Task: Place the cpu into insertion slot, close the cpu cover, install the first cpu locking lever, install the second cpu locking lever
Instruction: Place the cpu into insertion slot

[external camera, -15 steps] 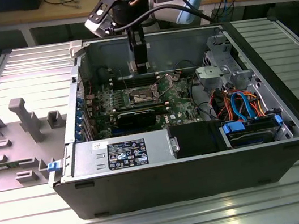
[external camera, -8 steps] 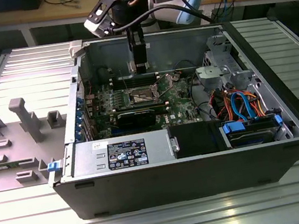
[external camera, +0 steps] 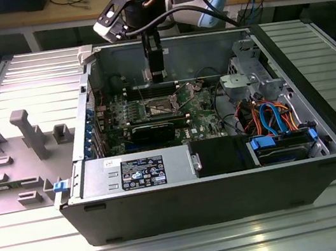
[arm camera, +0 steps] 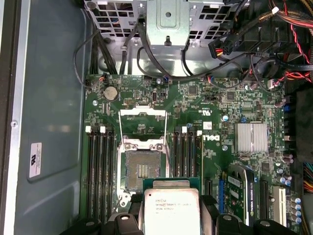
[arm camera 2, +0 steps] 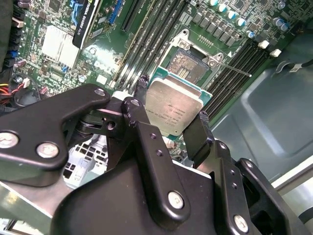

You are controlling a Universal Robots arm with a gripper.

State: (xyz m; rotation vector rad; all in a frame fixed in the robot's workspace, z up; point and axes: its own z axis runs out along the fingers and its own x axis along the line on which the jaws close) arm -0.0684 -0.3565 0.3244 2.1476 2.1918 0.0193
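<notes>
My gripper (arm camera 2: 172,106) is shut on the cpu (arm camera 2: 173,110), a flat square chip with a silvery top, with one black finger on each of two opposite edges. In the first wrist view the cpu (arm camera: 171,209) hangs above the green board, just beside the insertion slot (arm camera: 143,169), whose dark pin field lies bare. The cpu cover (arm camera: 143,118), a silvery frame with a window, is swung open beyond the slot. A thin metal lever (arm camera 2: 234,68) sticks out past the slot's corner. In the exterior view the gripper (external camera: 157,74) hangs inside the computer case above the insertion slot (external camera: 158,106).
Long memory slots (arm camera: 100,166) flank the socket on both sides. A long black card (external camera: 156,129) and a finned heat sink (arm camera: 252,137) sit nearby. A drive cage (external camera: 247,77), coloured cables (external camera: 269,115) and the case walls (external camera: 167,196) enclose the board. A grey fixture (external camera: 27,133) lies outside.
</notes>
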